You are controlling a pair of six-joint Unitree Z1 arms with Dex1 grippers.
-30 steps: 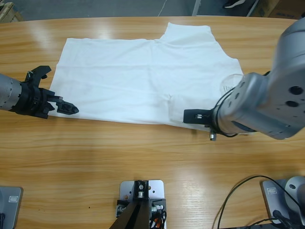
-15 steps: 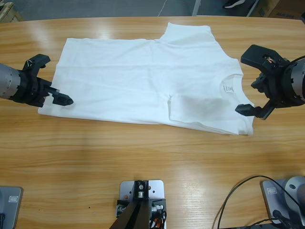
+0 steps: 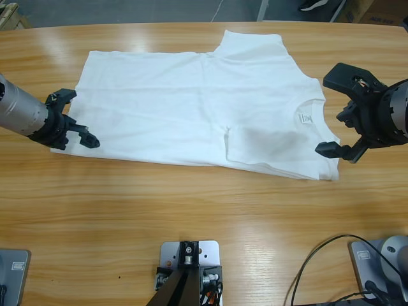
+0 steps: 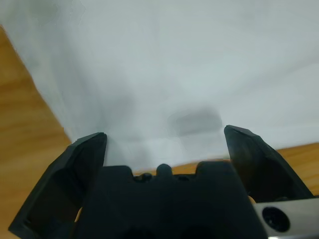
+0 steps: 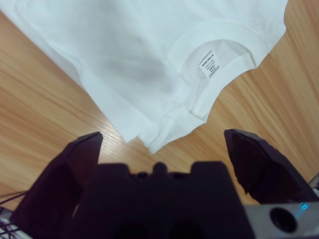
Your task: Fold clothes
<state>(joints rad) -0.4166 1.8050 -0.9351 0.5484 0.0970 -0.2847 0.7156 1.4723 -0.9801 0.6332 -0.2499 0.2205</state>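
A: Where is the plain white short-sleeved cotton T-shirt (image 3: 191, 108) lying right now?

B: It is lying flat across the far half of the long wooden table (image 3: 191, 217), already partly folded: the near side by the collar is doubled over itself, and one sleeve is sticking out toward the far edge. The round collar (image 5: 219, 74) with its small white neck label (image 5: 210, 65) is facing the right arm.

A: And the grippers?

B: The left gripper (image 3: 73, 124) is sitting at the shirt's hem end, near its front corner, with its jaws spread wide and nothing between them; in the left wrist view the cloth is filling the space ahead of the jaws. The right gripper (image 3: 347, 111) is hovering just beside the collar end, jaws also gaping wide and empty, with bare wood under them.

A: So what is the step in hand, as you are reading it?

B: I am judging that both arms are lining up to pinch opposite ends for the next fold. To do it well, each gripper should be coming in low, so that one jaw is sliding under the edge, and the right one should be catching all the stacked layers at the near collar corner, not only the top one.

A: Any risk?

B: Uneven lifting could be dragging the doubled part open.
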